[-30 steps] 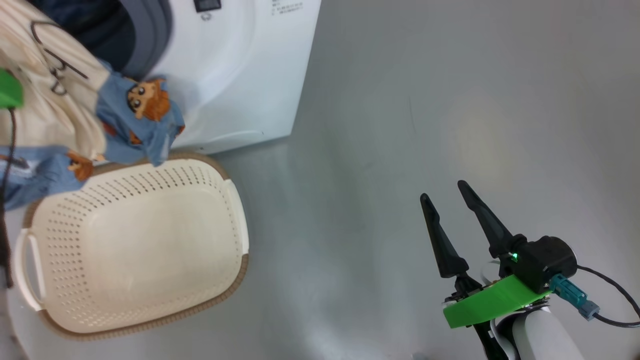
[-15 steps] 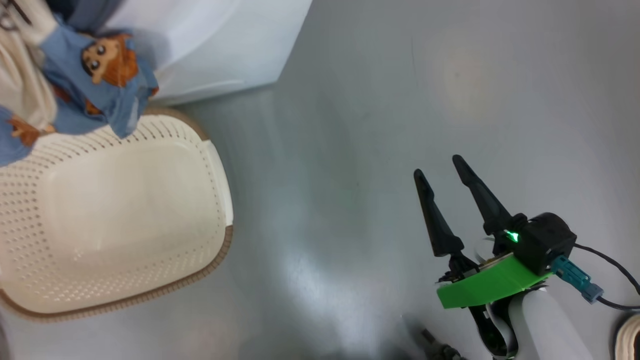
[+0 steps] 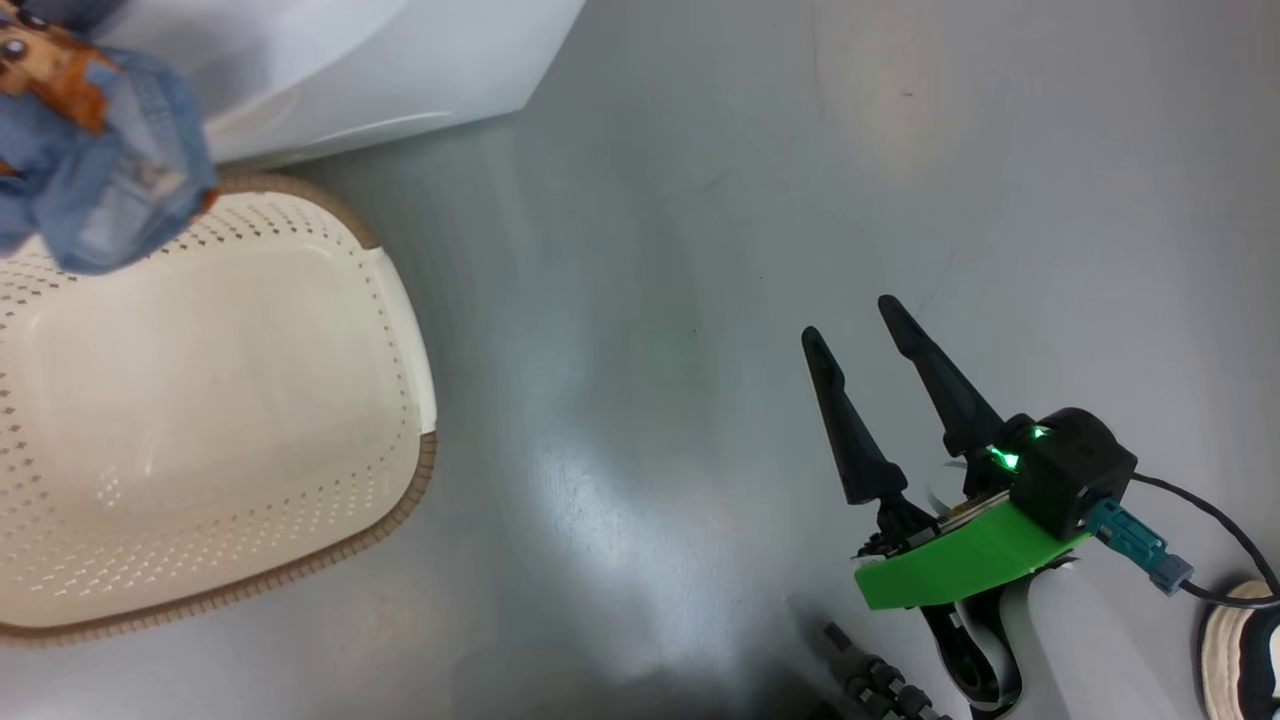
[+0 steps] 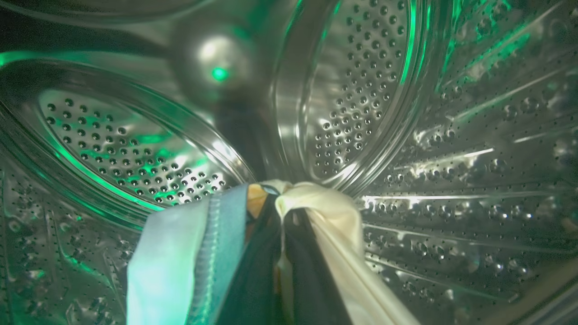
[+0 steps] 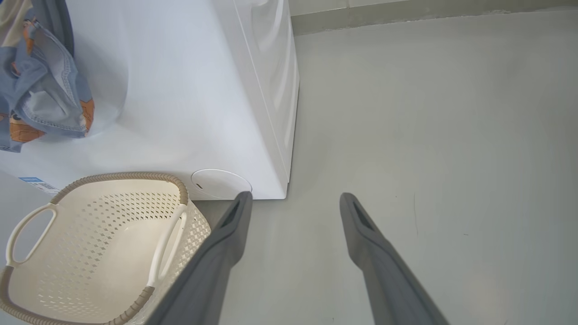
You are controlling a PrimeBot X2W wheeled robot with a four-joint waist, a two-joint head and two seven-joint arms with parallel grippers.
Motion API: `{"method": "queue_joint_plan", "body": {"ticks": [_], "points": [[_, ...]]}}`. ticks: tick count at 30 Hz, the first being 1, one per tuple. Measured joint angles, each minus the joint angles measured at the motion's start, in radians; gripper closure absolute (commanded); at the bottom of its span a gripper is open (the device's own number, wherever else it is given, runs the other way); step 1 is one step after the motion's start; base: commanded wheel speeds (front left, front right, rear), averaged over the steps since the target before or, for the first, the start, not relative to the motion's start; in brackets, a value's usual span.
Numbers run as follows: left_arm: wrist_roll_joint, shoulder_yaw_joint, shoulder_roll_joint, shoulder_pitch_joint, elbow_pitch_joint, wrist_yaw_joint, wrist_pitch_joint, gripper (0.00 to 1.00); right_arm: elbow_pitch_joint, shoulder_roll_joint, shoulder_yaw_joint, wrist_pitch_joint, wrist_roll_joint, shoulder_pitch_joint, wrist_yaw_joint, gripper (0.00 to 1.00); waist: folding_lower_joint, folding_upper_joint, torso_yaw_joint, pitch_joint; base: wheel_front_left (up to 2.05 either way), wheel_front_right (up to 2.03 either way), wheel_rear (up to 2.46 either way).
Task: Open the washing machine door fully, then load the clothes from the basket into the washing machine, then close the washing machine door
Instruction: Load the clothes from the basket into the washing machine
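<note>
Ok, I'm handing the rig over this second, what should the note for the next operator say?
Grippers: left gripper shut on the clothes, inside the drum; right gripper open, empty, above the floor.
Things: basket empty, on the floor in front of the washing machine; part of the clothes hangs outside the opening.
Done: clothes lifted out of the basket.
Left: release in the drum, push the rest in, close the door.
</note>
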Motion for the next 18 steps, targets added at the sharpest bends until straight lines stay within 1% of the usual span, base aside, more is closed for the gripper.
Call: {"method": "queue_joint_plan", "body": {"ticks": [7, 10, 12, 13, 18], "points": [[0.002, -0.003, 0.022, -0.031, -0.01, 0.002, -0.007, 1.0, 0.006, 0.0, 0.008, 0.0, 0.0, -0.001, 0.0, 0.0, 0.0, 0.0, -0.013, -0.011, 0.0, 0.0, 0.0], [-0.008, -0.003, 0.017, -0.029, 0.037, -0.002, -0.007, 0.99, 0.013, 0.0, 0.008, 0.0, 0.001, -0.001, 0.0, 0.0, 0.0, 0.0, -0.015, -0.017, 0.0, 0.0, 0.0], [-0.02, 0.0, 0.012, -0.028, 0.08, -0.003, -0.007, 0.42, 0.02, 0.0, 0.012, 0.0, 0.007, -0.001, 0.0, 0.0, 0.0, 0.0, -0.014, -0.021, 0.0, 0.0, 0.0], [-0.026, 0.0, 0.009, -0.023, 0.092, -0.003, -0.007, 0.0, 0.022, 0.0, 0.013, 0.0, 0.007, -0.001, 0.0, 0.0, 0.0, 0.0, -0.014, -0.024, 0.0, 0.0, 0.0], [-0.044, 0.004, -0.015, -0.006, 0.174, -0.003, -0.007, 0.0, 0.03, 0.0, 0.013, 0.0, 0.008, -0.001, 0.0, 0.0, 0.0, 0.0, -0.007, -0.043, 0.0, 0.0, 0.0]]}}
